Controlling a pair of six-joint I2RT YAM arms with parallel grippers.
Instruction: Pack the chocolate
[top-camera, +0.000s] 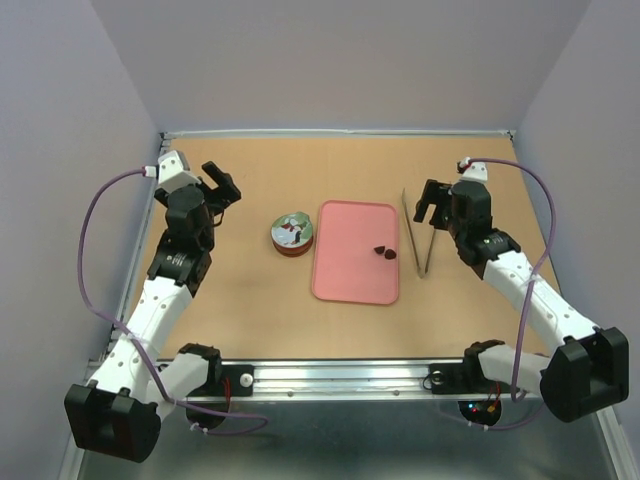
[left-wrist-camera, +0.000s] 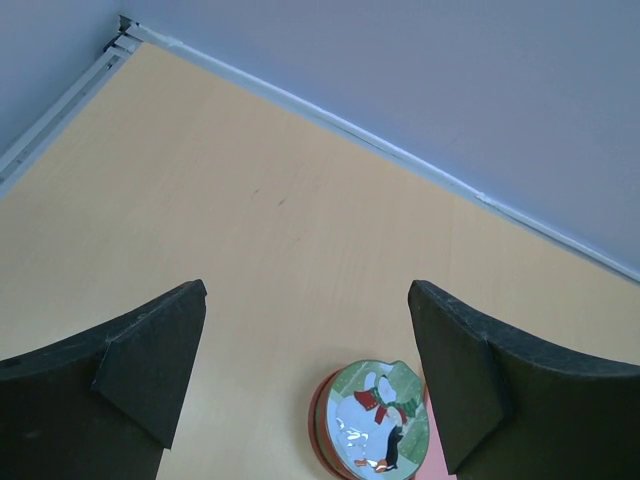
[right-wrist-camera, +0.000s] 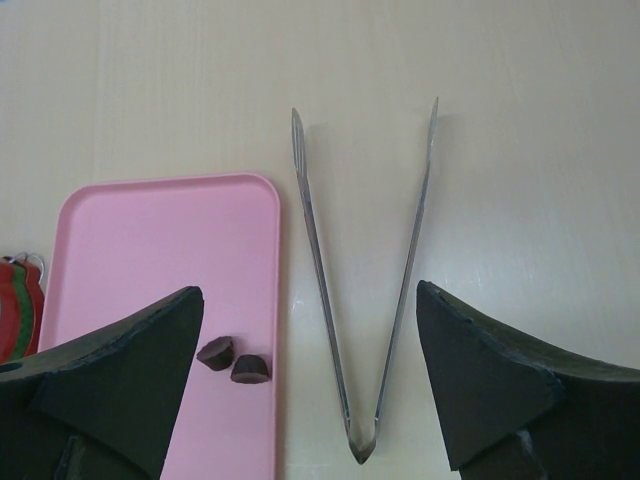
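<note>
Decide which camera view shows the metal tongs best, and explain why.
Right wrist view: the tongs lie large, both arms and the hinge clear. Top external shows them small beside the pink tray; left wrist misses them.

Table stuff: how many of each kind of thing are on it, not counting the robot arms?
Dark chocolates: 2
Pink tray: 1
Round tin: 1
Metal tongs: 1
Total: 5

Tongs (right-wrist-camera: 328, 300) ahead of the right gripper (right-wrist-camera: 308, 292) were polished metal, pink tray (right-wrist-camera: 160, 240) beside them was smooth matt plastic, tin lid (left-wrist-camera: 378, 428) by the left gripper (left-wrist-camera: 306, 287) gleamed glossy, tabletop (right-wrist-camera: 520, 100) looked matt wood.
</note>
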